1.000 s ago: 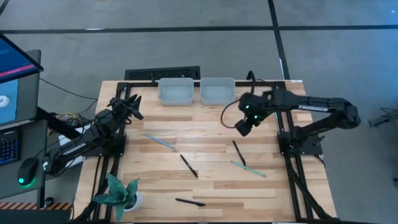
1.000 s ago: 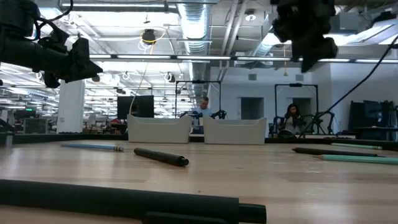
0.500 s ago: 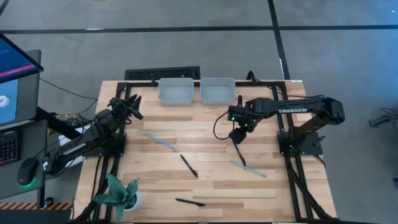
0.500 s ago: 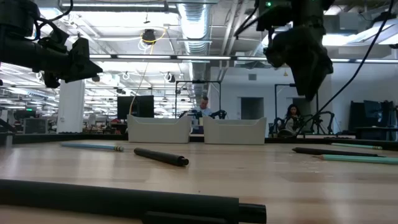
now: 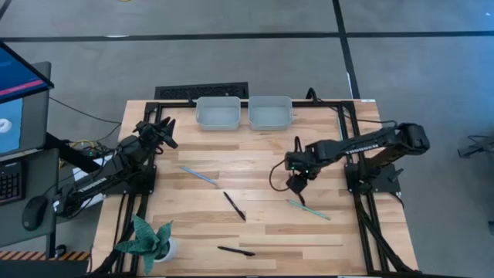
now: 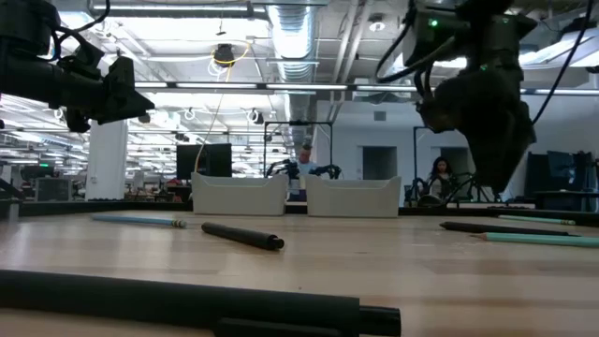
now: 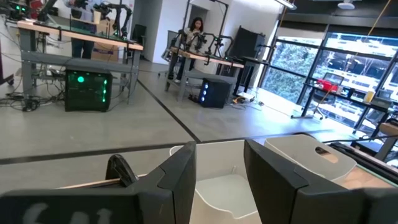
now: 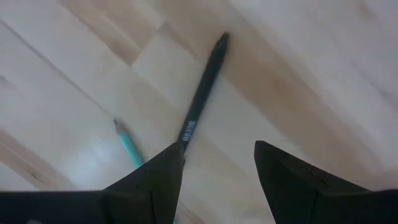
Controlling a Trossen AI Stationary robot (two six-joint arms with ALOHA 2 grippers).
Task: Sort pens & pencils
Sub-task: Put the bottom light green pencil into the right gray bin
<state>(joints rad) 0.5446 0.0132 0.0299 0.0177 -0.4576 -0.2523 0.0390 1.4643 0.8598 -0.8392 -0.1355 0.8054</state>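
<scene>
Six sticks lie flat on the wooden table (image 5: pixel 255 158). One black stick (image 8: pixel 202 93) lies right below my right gripper (image 5: pixel 296 184), which points down, open, above its near end without touching it. A teal stick (image 5: pixel 309 209) lies just nearer the front edge. Other black sticks lie at mid-table (image 5: pixel 234 205) and by the front edge (image 5: pixel 235 251), and other teal ones lie at the left and along the right rail. My left gripper (image 5: pixel 164 131) hovers open at the left, pointing level toward the bins.
Two pale bins (image 5: pixel 218 113) (image 5: pixel 270 113) stand side by side at the table's far edge. A potted plant (image 5: pixel 147 239) stands at the near left corner. Bare wood lies between the sticks at mid-table.
My right gripper has come down from well above the table and moved toward the near edge, tipping more steeply downward, until it hangs just over the black stick on the right. Its finger gap looks unchanged. No stick has moved.
</scene>
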